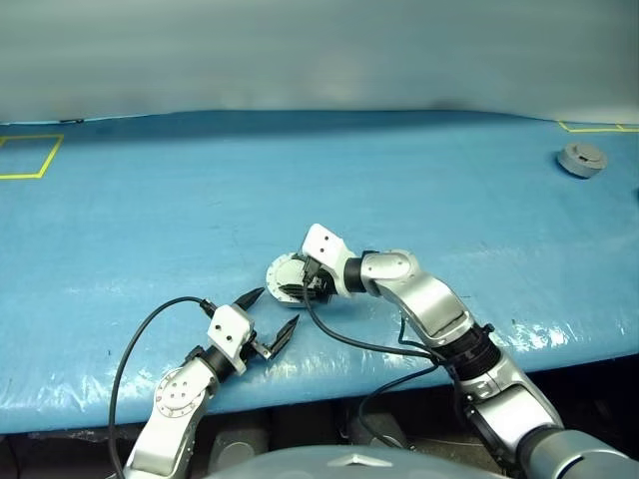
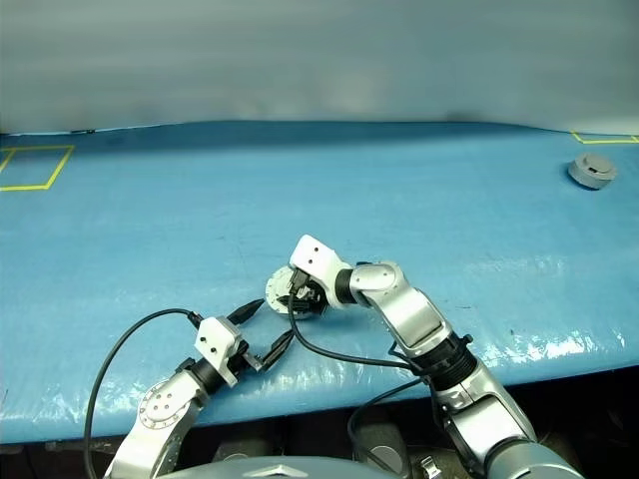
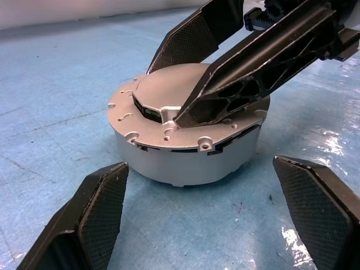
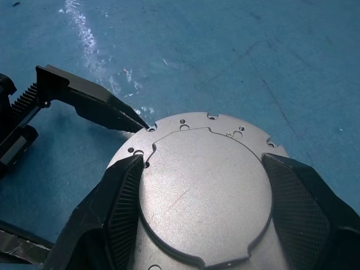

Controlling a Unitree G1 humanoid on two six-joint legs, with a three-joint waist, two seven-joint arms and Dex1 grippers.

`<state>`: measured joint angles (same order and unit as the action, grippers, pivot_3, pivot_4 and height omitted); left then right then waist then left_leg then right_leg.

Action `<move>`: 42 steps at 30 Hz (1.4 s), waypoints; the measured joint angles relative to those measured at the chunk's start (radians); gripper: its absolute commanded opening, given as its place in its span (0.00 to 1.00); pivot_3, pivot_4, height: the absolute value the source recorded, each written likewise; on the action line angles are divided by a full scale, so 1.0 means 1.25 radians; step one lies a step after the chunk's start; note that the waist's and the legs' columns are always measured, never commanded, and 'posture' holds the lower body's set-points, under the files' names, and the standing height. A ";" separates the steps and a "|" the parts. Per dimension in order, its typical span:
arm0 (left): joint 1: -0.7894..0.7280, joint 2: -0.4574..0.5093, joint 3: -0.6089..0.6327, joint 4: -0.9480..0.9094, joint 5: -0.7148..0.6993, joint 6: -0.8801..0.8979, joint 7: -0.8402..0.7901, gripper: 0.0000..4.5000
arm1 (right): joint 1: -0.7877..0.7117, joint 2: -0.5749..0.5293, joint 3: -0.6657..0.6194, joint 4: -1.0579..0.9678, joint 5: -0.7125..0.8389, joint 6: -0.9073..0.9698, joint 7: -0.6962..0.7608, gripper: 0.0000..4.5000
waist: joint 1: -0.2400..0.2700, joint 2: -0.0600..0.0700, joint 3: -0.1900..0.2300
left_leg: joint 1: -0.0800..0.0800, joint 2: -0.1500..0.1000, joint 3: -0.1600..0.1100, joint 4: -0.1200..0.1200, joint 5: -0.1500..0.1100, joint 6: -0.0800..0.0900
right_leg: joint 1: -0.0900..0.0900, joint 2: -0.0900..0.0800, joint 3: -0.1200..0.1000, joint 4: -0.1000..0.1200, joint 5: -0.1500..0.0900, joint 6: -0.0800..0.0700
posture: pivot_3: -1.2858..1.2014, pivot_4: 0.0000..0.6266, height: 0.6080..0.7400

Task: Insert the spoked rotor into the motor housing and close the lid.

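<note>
Right gripper at lower centre of the head view, angled down onto the lid. Fingers closed in, one each side of the lid's raised middle, tips down on its flat top. A clear pinch. Reads more as a hold than a press or a steadying touch.

Left gripper just below and left of it, spread fully, holding nothing. Stands near the housing with a tip on either side of it, apart from its wall.

Lid lies plain face up on the housing, rims matching all round as far as visible, with a thin dark seam between them at the near side. Stack sits flat on the blue table, lower centre of the frame. Rotor judged already inside, under the lid. Cannot be confirmed from here.

A separate grey round part at upper right, well apart from the work. Identity unclear.

Step in hand, as judged: closing, with the lid placed and being seated or checked.

Next move calls for:
- even downward pressure on the lid top, no sideways push, so the stack does not slide on the slick cover
- the left gripper closing in on the housing wall as a brace, if the lid needs turning to lock
- a look at the seam all round before letting go
</note>
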<state>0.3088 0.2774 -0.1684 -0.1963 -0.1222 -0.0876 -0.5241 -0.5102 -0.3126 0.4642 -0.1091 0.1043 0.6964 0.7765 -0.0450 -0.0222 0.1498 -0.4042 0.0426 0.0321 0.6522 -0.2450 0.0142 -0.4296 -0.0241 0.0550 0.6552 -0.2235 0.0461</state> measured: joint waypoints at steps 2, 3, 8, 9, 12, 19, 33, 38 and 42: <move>0.002 0.000 0.000 0.000 0.000 0.000 0.000 1.00 | -0.011 -0.003 0.000 0.021 0.000 -0.014 0.011 0.67 | 0.000 0.000 0.000 | 0.000 0.000 0.000 0.000 0.000 0.000 | 0.000 0.000 0.000 0.000 0.000 0.000 | 0.52 0.24 1.00; 0.002 0.000 0.000 0.000 0.000 0.000 0.000 1.00 | -0.014 -0.003 0.000 0.027 0.000 -0.018 0.015 0.67 | 0.000 0.000 0.000 | 0.000 0.000 0.000 0.000 0.000 0.000 | 0.000 0.000 0.000 0.000 0.000 0.000 | 0.52 0.24 1.00; 0.004 0.000 0.000 0.000 0.000 0.000 0.000 1.00 | -0.020 -0.004 0.000 0.054 0.000 -0.051 0.031 0.67 | 0.001 0.000 0.000 | 0.000 -0.001 0.000 0.000 0.000 0.000 | 0.000 0.001 0.000 0.001 0.000 0.000 | 0.52 0.24 1.00; 0.004 0.000 0.000 0.000 0.000 0.000 0.000 1.00 | -0.021 -0.005 0.000 0.056 0.000 -0.055 0.035 0.67 | 0.001 0.000 0.000 | 0.000 -0.001 0.000 0.001 0.000 0.000 | 0.000 0.001 0.000 0.001 0.000 0.000 | 0.52 0.24 1.00; 0.004 0.000 0.000 0.000 0.000 0.000 0.000 1.00 | -0.028 -0.009 -0.001 0.072 0.001 -0.068 0.049 0.67 | 0.001 0.000 0.000 | 0.000 -0.001 0.000 0.001 0.000 0.000 | 0.000 0.001 0.000 0.001 0.000 0.000 | 0.52 0.24 1.00; 0.004 0.000 0.000 0.000 0.000 0.000 0.000 1.00 | -0.044 -0.026 -0.002 0.104 0.000 -0.110 0.087 0.67 | 0.003 0.000 0.000 | 0.000 -0.001 0.000 0.001 0.000 0.000 | 0.001 0.000 0.000 0.001 0.000 0.000 | 0.52 0.24 1.00; 0.007 0.000 0.000 0.000 0.000 -0.001 0.002 1.00 | -0.050 0.008 -0.021 0.141 0.001 -0.094 0.079 0.67 | 0.004 0.000 0.000 | 0.002 0.000 0.000 0.003 0.000 0.000 | 0.001 0.001 0.000 0.003 0.000 0.000 | 0.52 0.24 1.00; 0.007 0.000 0.000 0.000 0.000 -0.001 0.002 1.00 | -0.042 0.015 -0.025 0.125 0.002 -0.070 0.069 0.67 | 0.003 0.000 0.000 | 0.003 0.000 0.000 0.003 0.000 0.000 | 0.001 0.001 0.000 0.003 0.000 0.000 | 0.52 0.24 1.00; 0.007 0.001 0.000 0.000 0.000 -0.001 0.001 1.00 | -0.031 0.015 -0.023 0.104 -0.002 -0.060 0.058 0.67 | 0.003 0.000 0.000 | 0.002 0.000 0.000 0.003 0.000 0.000 | 0.001 0.001 0.000 0.003 0.000 0.000 | 0.52 0.24 1.00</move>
<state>0.3175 0.2783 -0.1680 -0.1963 -0.1217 -0.0890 -0.5225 -0.5492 -0.2942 0.4351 0.0211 0.1013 0.6208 0.8485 -0.0412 -0.0220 0.1497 -0.4012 0.0423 0.0326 0.6555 -0.2449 0.0142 -0.4281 -0.0227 0.0554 0.6592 -0.2232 0.0459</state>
